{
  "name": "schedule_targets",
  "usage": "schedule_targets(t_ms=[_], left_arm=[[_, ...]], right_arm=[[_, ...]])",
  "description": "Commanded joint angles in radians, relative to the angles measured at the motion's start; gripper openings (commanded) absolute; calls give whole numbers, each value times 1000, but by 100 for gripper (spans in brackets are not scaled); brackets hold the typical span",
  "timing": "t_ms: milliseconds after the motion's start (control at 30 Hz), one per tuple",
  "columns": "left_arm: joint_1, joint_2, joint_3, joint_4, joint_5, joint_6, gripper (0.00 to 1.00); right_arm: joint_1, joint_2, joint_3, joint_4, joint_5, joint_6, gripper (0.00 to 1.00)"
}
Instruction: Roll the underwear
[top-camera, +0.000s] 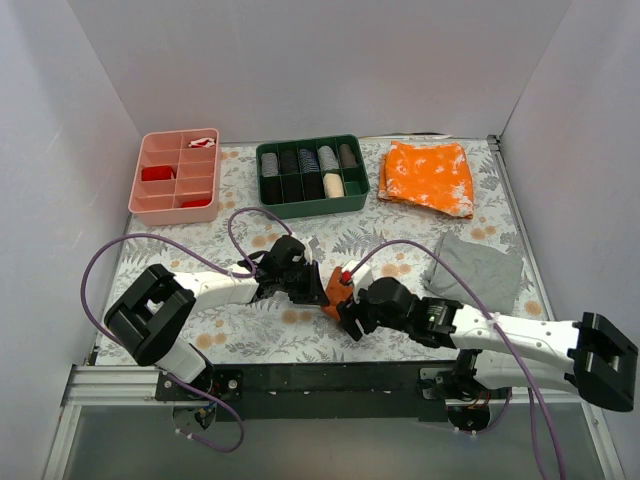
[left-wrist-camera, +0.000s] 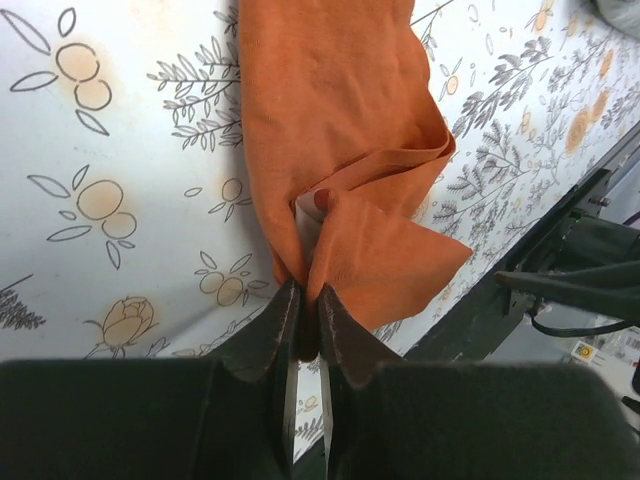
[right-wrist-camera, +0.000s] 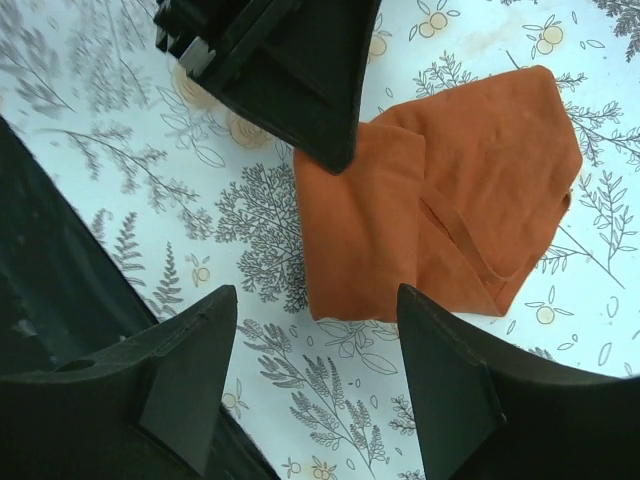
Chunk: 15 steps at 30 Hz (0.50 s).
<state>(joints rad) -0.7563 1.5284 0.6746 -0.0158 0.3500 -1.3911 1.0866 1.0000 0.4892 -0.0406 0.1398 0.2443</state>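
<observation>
The left gripper (left-wrist-camera: 306, 296) has its two dark fingers pressed together on a bunched edge of the underwear (left-wrist-camera: 340, 120). The rust-orange cloth rises out of that pinch in folds. A sliver of pale material shows inside the fold just above the fingertips.

In the overhead view the left gripper (top-camera: 308, 282) reaches in from the left to the middle of the floral table cover (top-camera: 240, 340). The underwear (top-camera: 333, 289) lies there, between the two arms. A pointed corner of the garment lies between the grippers, well back from the black rail (top-camera: 330, 378). Bare patterned surface lies open to the left of the garment and behind it.

The right gripper (right-wrist-camera: 315, 295) comes in from the right with its jaws wide apart and nothing between them. It hangs over the near edge of the underwear (right-wrist-camera: 470, 190). Seen from this wrist, the garment lies flat and folded, with a thin seam band running across it.

To the right, a crumpled grey cloth (top-camera: 478, 268) sits well apart from the garment, near the right wall.

Along the back, from left to right, are a pink divided tray (top-camera: 150, 190), a green compartment bin (top-camera: 310, 208) holding rolled cloths, and a bright orange white-speckled cloth (top-camera: 428, 177). A strip of bare table separates this back row from both grippers.
</observation>
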Motion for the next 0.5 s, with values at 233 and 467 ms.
schedule_targets(t_ms=[233,467], left_arm=[[2,-21,26,-148,10,55,1],[5,1,26,-141,17,63,0]], right_arm=[[248,268,184,-28,314,-175,68],[279,362,198,-32,345,-175,57]])
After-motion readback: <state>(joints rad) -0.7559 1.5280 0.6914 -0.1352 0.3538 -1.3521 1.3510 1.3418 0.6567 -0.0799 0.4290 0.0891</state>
